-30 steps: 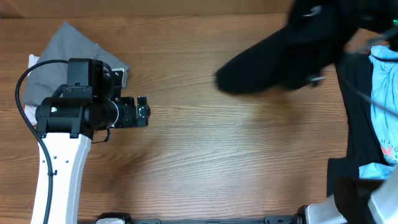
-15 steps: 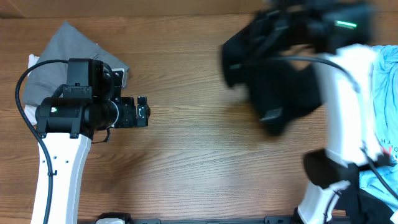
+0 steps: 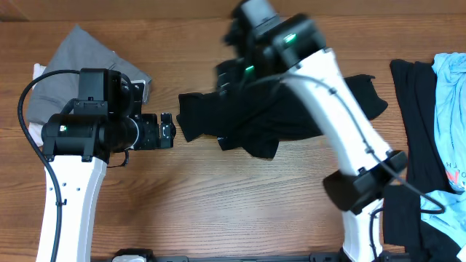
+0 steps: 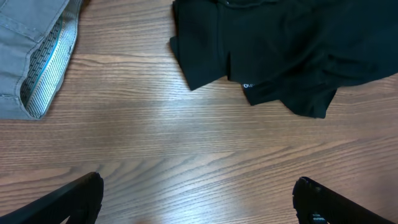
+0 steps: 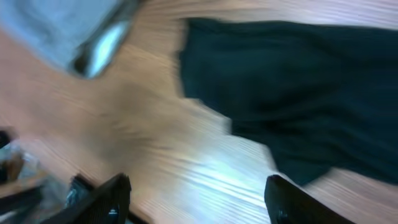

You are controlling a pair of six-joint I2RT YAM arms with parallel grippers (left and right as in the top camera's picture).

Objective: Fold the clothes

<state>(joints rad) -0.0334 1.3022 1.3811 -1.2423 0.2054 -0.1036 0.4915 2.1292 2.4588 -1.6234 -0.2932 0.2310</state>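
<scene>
A black T-shirt (image 3: 202, 118) lies crumpled across the middle of the table, partly hidden under my right arm (image 3: 320, 94). In the left wrist view the black T-shirt (image 4: 280, 50) fills the top right, with a small white mark at its hem. My left gripper (image 4: 199, 202) is open over bare wood, just left of the shirt's edge. My right gripper (image 5: 198, 199) is open too, with nothing between its fingers. It hangs above the table beside the black T-shirt (image 5: 298, 93), and that view is blurred by motion.
A folded grey garment (image 3: 73, 58) lies at the far left corner, behind my left arm (image 3: 80, 138). A heap of black and light blue clothes (image 3: 444, 109) sits along the right edge. Bare wood runs along the front of the table.
My right arm swung from the far right to the middle, carrying the black T-shirt leftward, and its jaws opened and let it go. The left arm stayed still.
</scene>
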